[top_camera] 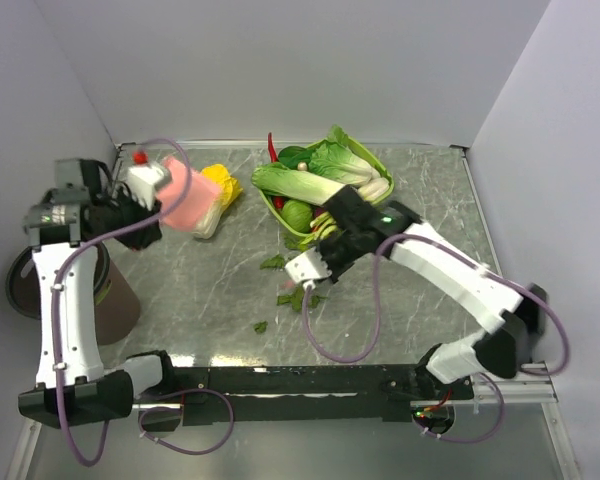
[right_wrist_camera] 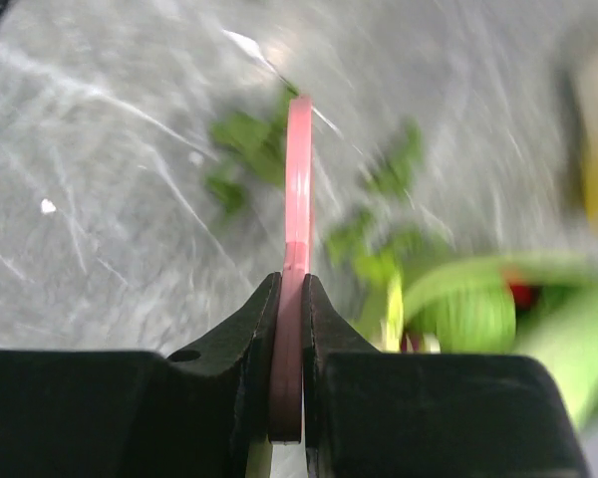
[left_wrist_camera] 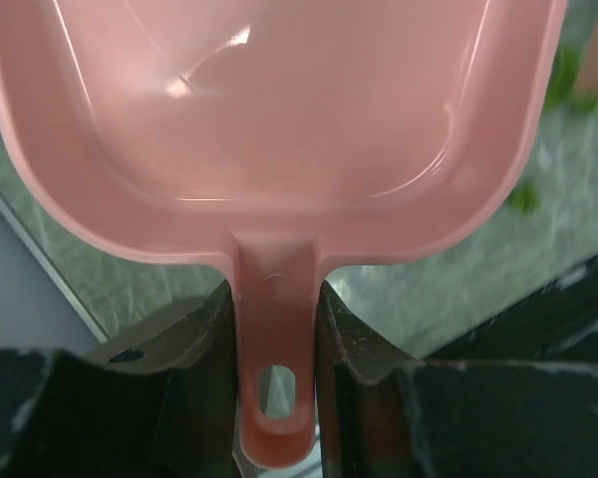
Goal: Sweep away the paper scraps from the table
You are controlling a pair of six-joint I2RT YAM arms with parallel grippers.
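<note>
My left gripper [top_camera: 148, 212] [left_wrist_camera: 276, 299] is shut on the handle of the pink dustpan [top_camera: 190, 196] [left_wrist_camera: 279, 110] and holds it raised at the far left of the table [top_camera: 435, 205]. My right gripper [top_camera: 325, 262] [right_wrist_camera: 291, 289] is shut on a thin pink sweeping tool [right_wrist_camera: 298, 169], seen edge-on, at the middle of the table. Several small dark-green paper scraps lie there: one [top_camera: 273, 262] left of the gripper, a cluster [top_camera: 294, 297] below it, one [top_camera: 261, 326] nearer the front. In the right wrist view, blurred scraps [right_wrist_camera: 241, 134] lie on both sides of the tool.
A green basket [top_camera: 378, 163] of large greens stands at the back middle, right behind my right gripper. A yellow-and-white cabbage [top_camera: 221, 192] lies beside the dustpan. A round dark brown bin [top_camera: 115, 292] stands off the table's left edge. Walls close the back and sides.
</note>
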